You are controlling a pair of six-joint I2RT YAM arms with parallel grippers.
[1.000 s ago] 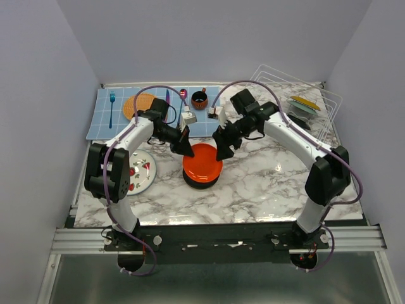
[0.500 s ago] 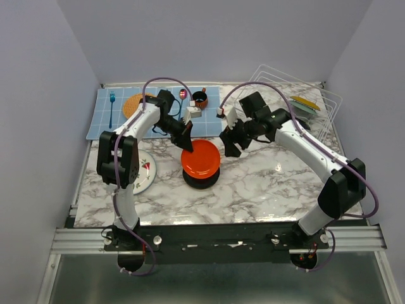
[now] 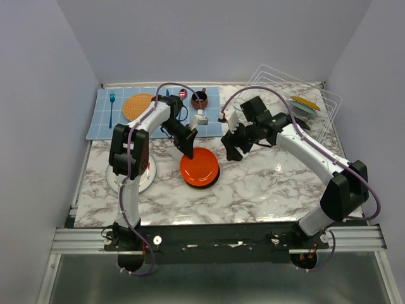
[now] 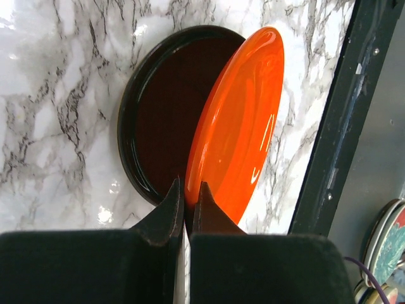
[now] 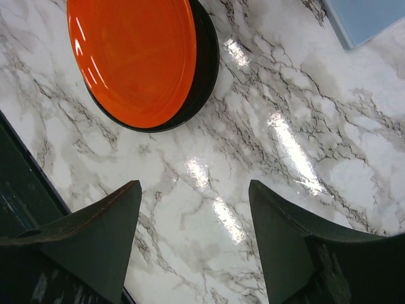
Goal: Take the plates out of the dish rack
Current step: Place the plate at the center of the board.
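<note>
An orange-red plate (image 3: 200,166) hangs tilted over a glossy black plate (image 3: 202,185) that lies on the marble table. My left gripper (image 3: 188,151) is shut on the orange plate's far rim; the left wrist view shows the fingers (image 4: 171,206) pinching that plate (image 4: 243,120) above the black one (image 4: 168,107). My right gripper (image 3: 231,150) stands open and apart, to the right of the plates, with only bare marble between its fingers (image 5: 107,228). The dish rack (image 3: 329,111) at the back right holds a yellow plate (image 3: 305,102) and others. A white plate with red marks (image 3: 145,180) lies at the left, partly hidden by the arm.
A blue mat (image 3: 104,123) at the back left carries an orange woven disc (image 3: 138,106), a blue fork (image 3: 112,104) and a dark cup (image 3: 199,99). The small white block (image 3: 202,118) near the mat's edge is part of my left wrist. Grey walls close in the table on three sides.
The left gripper has turned and carried the orange plate slightly left, tilting it over the black plate. The right gripper has drawn back to the right, away from the plates.
</note>
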